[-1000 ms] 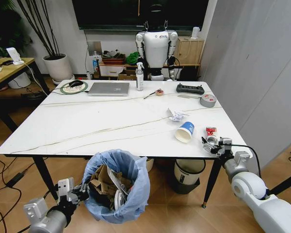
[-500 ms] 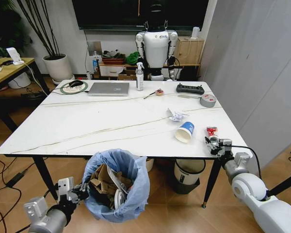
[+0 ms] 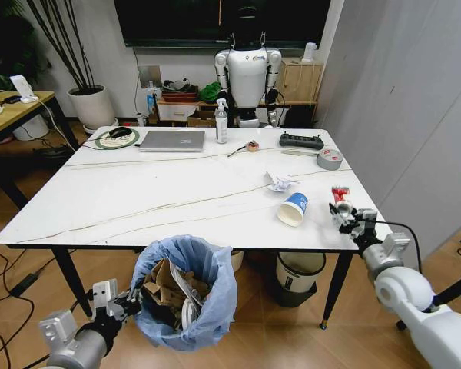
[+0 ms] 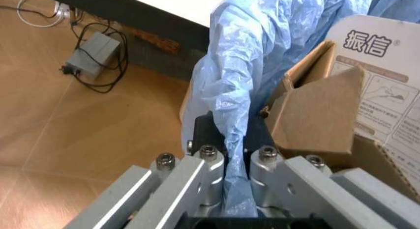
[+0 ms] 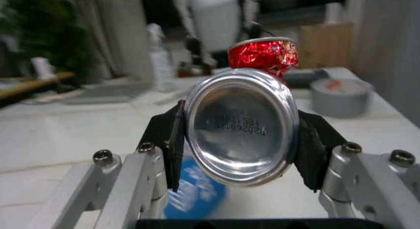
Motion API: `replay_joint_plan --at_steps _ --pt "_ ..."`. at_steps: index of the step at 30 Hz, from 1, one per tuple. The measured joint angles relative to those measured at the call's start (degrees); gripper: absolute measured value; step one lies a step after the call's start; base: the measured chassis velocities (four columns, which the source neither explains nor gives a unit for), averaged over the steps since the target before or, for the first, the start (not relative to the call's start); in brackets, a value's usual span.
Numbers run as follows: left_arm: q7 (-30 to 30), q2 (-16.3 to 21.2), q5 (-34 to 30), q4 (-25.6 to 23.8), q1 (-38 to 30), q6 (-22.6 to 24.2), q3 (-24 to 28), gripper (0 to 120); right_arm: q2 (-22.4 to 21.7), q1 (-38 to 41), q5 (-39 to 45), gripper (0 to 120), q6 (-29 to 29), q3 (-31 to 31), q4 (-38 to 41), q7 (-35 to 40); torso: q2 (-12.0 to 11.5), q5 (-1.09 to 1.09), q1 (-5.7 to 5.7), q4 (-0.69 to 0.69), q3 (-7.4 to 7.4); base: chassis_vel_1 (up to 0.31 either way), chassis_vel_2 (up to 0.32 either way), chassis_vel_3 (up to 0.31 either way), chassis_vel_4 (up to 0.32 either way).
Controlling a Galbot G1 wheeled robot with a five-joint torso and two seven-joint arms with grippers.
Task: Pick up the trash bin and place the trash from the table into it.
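Right gripper [image 3: 344, 213] sits at right-centre of the head frame, over the table's [image 3: 138, 192] right edge, clenched on a crushed red can [image 3: 339, 194]. In the right wrist view the can [image 5: 244, 130] fills the centre, silver base toward the camera, both black pads [image 5: 169, 140] pressed against its sides, red dented body sticking up behind.

Left gripper [image 3: 127, 306] is at lower left of the head frame, below the table's near edge, clamped on the rim of the trash bin [image 3: 186, 292]. Left wrist view: fingers [image 4: 208, 162] pinch a fold of the light-blue bag liner [image 4: 229, 96]; brown cardboard [image 4: 315, 116] already inside the bin.

On the table, right of centre: blue-and-white paper cup [image 3: 293, 208] on its side, just left of the held can; white paper wad [image 3: 278, 181] above it. Grey tape roll [image 3: 329, 159] further up near the right edge; silver laptop [image 3: 172, 140] upper left of centre.
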Motion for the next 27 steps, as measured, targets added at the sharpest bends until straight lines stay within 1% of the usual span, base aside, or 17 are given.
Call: replay_joint_plan --at_steps 1,2,3,4,7,8,11,12,14,15,20,24,27 --pt "0.00 0.05 -0.08 -0.02 0.02 0.00 -0.06 0 -1.77 -0.29 2.30 46 1.44 0.27 2.01 -5.16 0.00 0.00 0.00 0.00 0.00 0.000 0.000 0.000 0.000" --pt "0.00 0.09 -0.12 -0.04 0.02 0.00 -0.09 0 -2.23 -0.36 2.86 46 1.75 0.32 2.52 -6.51 0.00 0.00 0.00 0.01 0.00 0.000 0.000 0.000 0.000" --pt "-0.03 0.16 -0.21 -0.10 0.02 0.00 -0.14 0 -3.41 -0.55 4.05 46 2.32 0.33 3.82 -9.51 0.00 -0.01 0.00 0.01 0.00 0.000 0.000 0.000 0.000" --pt "-0.09 0.31 -0.45 -0.28 0.02 0.02 -0.24 0 -5.16 -0.87 5.61 46 3.07 0.13 5.83 -13.21 0.00 0.00 0.00 0.01 0.00 0.000 0.000 0.000 0.000" --pt "-0.23 0.49 -0.71 -0.53 0.07 0.04 -0.39 0 -9.08 -1.01 7.04 46 4.12 -1.98 10.45 -20.14 0.00 -0.01 0.00 0.00 0.00 0.000 0.000 0.000 0.000" --pt "-0.23 0.49 -0.71 -0.53 0.07 0.04 -0.39 0 -9.08 -1.01 7.04 46 4.12 -1.98 10.45 -20.14 0.00 -0.01 0.00 0.00 0.00 0.000 0.000 0.000 0.000" --pt "-0.26 0.47 -0.74 -0.70 0.19 0.05 -0.39 0 -11.71 0.30 7.03 46 4.55 -5.82 13.42 -23.33 0.00 0.00 0.00 0.00 0.00 0.000 0.000 0.000 0.000" --pt "-0.27 0.40 -0.76 -0.76 0.15 0.06 -0.39 0 -13.16 1.58 6.80 46 4.80 -8.74 15.13 -24.71 0.00 0.00 0.00 0.02 0.00 0.000 0.000 0.000 0.000" --pt "-0.27 0.36 -0.81 -0.84 -0.08 0.08 -0.37 0 -15.57 2.94 6.05 46 4.73 -12.48 17.09 -27.30 0.00 0.00 0.00 0.02 0.00 0.000 0.000 0.000 0.000" --pt "-0.27 0.36 -0.81 -0.84 -0.08 0.08 -0.37 0 -15.57 2.94 6.05 46 4.73 -12.48 17.09 -27.30 0.00 0.00 0.00 0.02 0.00 0.000 0.000 0.000 0.000" --pt "-0.27 0.36 -1.07 -0.71 -0.72 0.11 0.42 0 -19.84 3.96 2.72 46 4.46 -17.53 18.05 -33.89 0.00 0.00 0.01 0.00 0.00 0.000 0.000 0.000 0.000" --pt "-0.23 0.57 -1.87 -0.38 -1.13 0.12 1.32 0 -20.45 4.81 0.87 46 4.58 -19.51 17.13 -35.71 0.00 0.00 0.01 0.00 0.00 0.000 0.000 0.000 0.000" --pt "-0.05 1.30 -2.39 -0.21 -1.44 0.20 3.08 0 -19.52 5.59 0.81 46 4.79 -20.44 16.27 -35.84 0.00 0.02 0.01 0.01 0.00 0.000 0.000 0.000 0.000"
